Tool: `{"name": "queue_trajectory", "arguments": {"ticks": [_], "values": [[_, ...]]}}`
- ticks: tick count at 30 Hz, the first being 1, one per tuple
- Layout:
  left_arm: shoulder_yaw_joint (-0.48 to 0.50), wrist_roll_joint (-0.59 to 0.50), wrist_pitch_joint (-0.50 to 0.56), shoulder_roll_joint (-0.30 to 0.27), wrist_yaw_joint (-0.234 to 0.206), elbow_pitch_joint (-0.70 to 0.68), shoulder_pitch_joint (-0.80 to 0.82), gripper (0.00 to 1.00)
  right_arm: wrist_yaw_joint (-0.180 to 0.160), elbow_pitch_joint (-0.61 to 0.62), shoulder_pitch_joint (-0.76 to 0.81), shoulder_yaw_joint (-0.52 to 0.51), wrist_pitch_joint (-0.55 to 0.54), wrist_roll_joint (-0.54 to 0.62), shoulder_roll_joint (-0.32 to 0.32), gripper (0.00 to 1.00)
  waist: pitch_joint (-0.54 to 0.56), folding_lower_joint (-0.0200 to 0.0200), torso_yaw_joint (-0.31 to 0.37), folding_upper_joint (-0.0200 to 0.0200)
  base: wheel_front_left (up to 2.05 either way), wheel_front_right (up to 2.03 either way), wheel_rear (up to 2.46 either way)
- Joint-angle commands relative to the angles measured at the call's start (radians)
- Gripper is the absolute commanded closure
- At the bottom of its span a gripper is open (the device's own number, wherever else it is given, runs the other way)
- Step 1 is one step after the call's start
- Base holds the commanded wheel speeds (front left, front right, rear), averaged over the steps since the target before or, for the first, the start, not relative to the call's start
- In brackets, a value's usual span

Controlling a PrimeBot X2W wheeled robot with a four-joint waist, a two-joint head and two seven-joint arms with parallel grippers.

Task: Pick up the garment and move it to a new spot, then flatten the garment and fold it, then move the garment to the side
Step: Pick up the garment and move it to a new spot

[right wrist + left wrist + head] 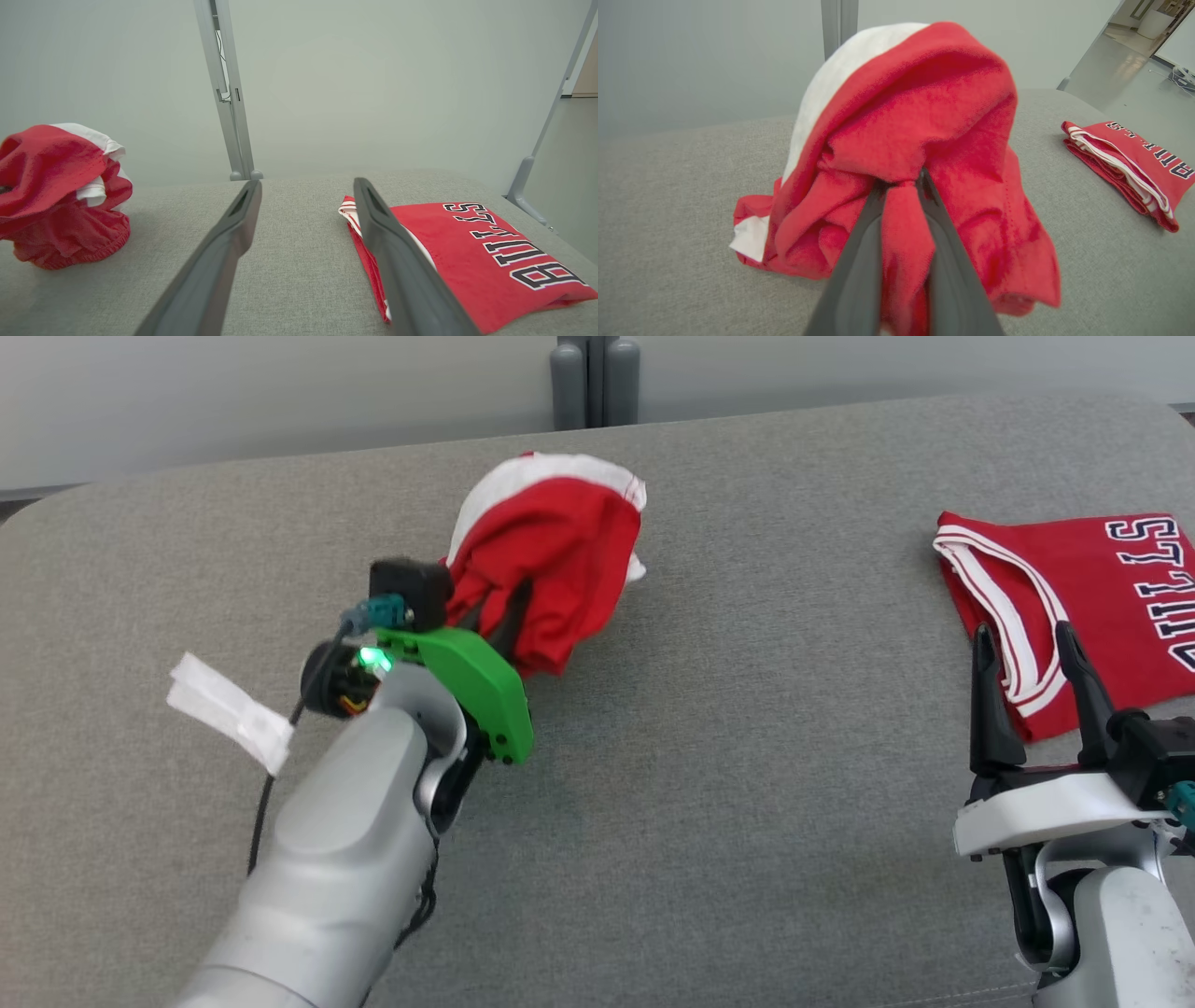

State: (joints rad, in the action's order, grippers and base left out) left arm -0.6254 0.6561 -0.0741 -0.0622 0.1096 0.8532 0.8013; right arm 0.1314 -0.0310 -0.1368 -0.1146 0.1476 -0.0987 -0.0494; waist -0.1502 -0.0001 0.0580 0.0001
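Red-and-white garment (551, 551), bunched, far centre-left on the grey padded surface (747, 756), pinched by one narrow fold in your left gripper (903, 184); your right gripper (1022, 635) stands spread and empty, near right. Risk: so thin a fold may slip free, or the hem drag. Count: two red garments, including the folded jersey (1102, 588); one white scrap (229, 709); two grippers.

On the table (709, 728), the bunched garment (560, 551) sits near the middle; the folded jersey (1102, 588) lies at 3 o'clock from it, the paper strip (229, 709) at 8 o'clock.
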Motion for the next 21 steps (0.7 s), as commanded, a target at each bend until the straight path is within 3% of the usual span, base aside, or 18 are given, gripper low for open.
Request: {"name": "queue_trajectory", "arguments": {"ticks": [1,5,12,13,15,16,21], "values": [[-0.013,0.016,-0.014,0.002,-0.009,0.013,-0.045,1.00,-0.002,-0.005,0.011,0.008,0.006,-0.006,-0.002,0.00,0.013,0.0001,0.042,-0.0001,0.00,0.00,0.00],[-0.102,0.087,-0.038,0.011,-0.024,-0.014,-0.144,1.00,-0.002,-0.014,0.008,0.030,0.011,-0.015,-0.002,0.00,0.001,0.0001,0.074,-0.0001,0.00,0.00,0.00],[-0.244,0.240,-0.106,0.009,-0.120,-0.094,-0.230,0.98,-0.002,-0.041,0.007,0.051,0.022,-0.021,-0.002,0.00,-0.010,0.0001,0.090,-0.0001,0.00,0.00,0.00],[-0.260,0.251,-0.119,0.010,-0.130,-0.102,-0.231,0.87,-0.002,-0.044,0.008,0.051,0.023,-0.020,-0.002,0.00,-0.009,0.0001,0.088,-0.0001,0.00,0.00,0.00],[-0.294,0.269,-0.144,0.009,-0.148,-0.118,-0.230,0.26,-0.002,-0.050,0.009,0.053,0.024,-0.019,-0.002,0.00,-0.005,0.0001,0.082,-0.0001,0.00,0.00,0.00],[-0.312,0.282,-0.154,0.009,-0.155,-0.126,-0.226,0.00,-0.002,-0.052,0.007,0.054,0.024,-0.018,-0.002,0.00,-0.003,0.0001,0.079,-0.0001,0.00,0.00,0.00],[-0.374,0.316,-0.182,0.009,-0.181,-0.162,-0.192,0.00,-0.002,-0.064,-0.001,0.061,0.021,-0.018,-0.002,0.00,0.011,0.0001,0.060,-0.0001,0.00,0.00,0.00]]}}
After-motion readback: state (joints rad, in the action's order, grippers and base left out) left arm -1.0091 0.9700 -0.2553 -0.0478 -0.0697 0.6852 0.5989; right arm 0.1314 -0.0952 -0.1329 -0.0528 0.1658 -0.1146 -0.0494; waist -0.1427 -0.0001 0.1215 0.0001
